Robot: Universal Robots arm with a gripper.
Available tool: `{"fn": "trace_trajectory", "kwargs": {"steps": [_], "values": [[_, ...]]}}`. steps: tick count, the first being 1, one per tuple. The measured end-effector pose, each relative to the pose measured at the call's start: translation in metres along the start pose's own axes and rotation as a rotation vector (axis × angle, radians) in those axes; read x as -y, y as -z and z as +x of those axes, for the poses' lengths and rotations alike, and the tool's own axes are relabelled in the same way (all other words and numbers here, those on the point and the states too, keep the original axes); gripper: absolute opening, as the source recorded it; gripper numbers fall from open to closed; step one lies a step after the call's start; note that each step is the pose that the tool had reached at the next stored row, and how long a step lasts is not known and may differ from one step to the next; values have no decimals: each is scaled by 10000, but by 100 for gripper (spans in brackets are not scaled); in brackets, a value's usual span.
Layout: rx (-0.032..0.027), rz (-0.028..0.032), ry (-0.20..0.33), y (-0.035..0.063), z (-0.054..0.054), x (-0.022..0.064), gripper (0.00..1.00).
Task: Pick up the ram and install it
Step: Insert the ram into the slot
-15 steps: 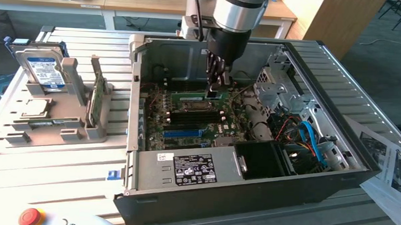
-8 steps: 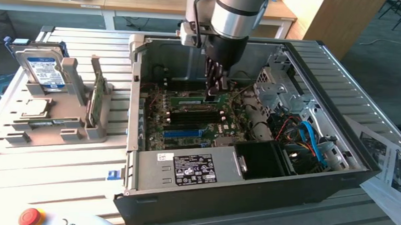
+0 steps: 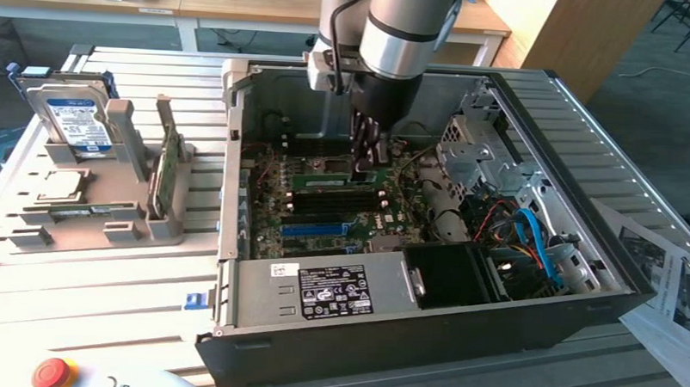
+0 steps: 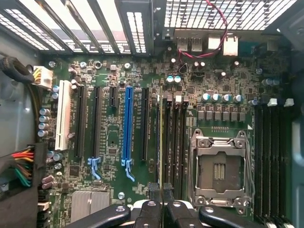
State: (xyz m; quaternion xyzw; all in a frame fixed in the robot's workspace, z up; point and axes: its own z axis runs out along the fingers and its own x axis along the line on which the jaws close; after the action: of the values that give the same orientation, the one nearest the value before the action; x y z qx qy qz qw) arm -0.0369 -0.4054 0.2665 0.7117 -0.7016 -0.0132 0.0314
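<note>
- Ram (image 3: 322,182) (image 4: 160,142) hangs pinched edge-on in my closed hand (image 3: 365,164) (image 4: 162,190), straight below it, at the memory slots (image 3: 335,203).
- Its long axis runs nine-to-three in the exterior view, parallel to them.

Your arm (image 3: 394,32) is a silver tube with a black band (image 3: 408,25) and pale grey joint caps. A grey box (image 3: 323,70) is fixed at its wrist. Your gripper (image 4: 163,188) is black, with link bars (image 4: 102,217) pinned by silver screws (image 4: 151,204).
</note>
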Motion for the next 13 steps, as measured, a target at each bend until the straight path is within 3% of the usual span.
{"fn": "trace_trajectory", "kwargs": {"steps": [4, 13], "values": [[2, 1, 0, -70, -2, 0, 12], [1, 1, -2, -73, 0, 10, 12]]}}
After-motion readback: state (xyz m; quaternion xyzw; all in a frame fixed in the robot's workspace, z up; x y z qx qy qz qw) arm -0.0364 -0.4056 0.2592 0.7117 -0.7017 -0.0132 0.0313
